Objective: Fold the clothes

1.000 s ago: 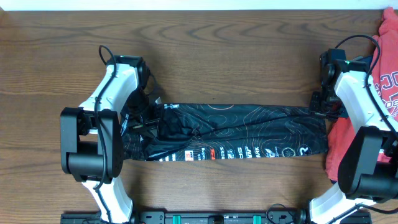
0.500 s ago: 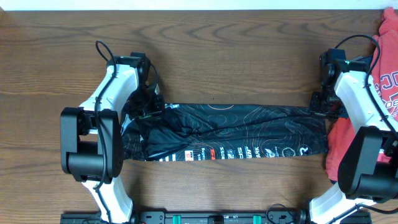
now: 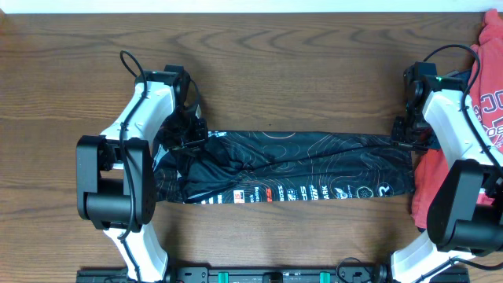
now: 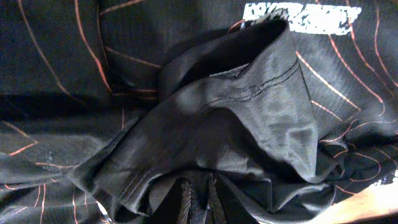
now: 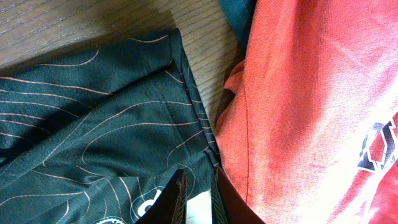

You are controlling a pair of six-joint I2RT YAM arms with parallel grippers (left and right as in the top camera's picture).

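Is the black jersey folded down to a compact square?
No, the black jersey lies as one long narrow band, bunched up at its left end.

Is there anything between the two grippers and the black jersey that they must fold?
Nothing visible. The left gripper sits on, and the right gripper hovers above, the black orange-lined sports jersey. A red cloth garment lies just beside its right end.

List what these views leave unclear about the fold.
1. Left gripper: overhead, its arm covers it; the left wrist view crops it, so its grip on the black, orange-lined jersey is unclear.
2. Right gripper: likewise cropped in the right wrist view.
3. Red printed T-shirt: cut by overhead's right edge.
4. Sponsor logos: too small overhead.
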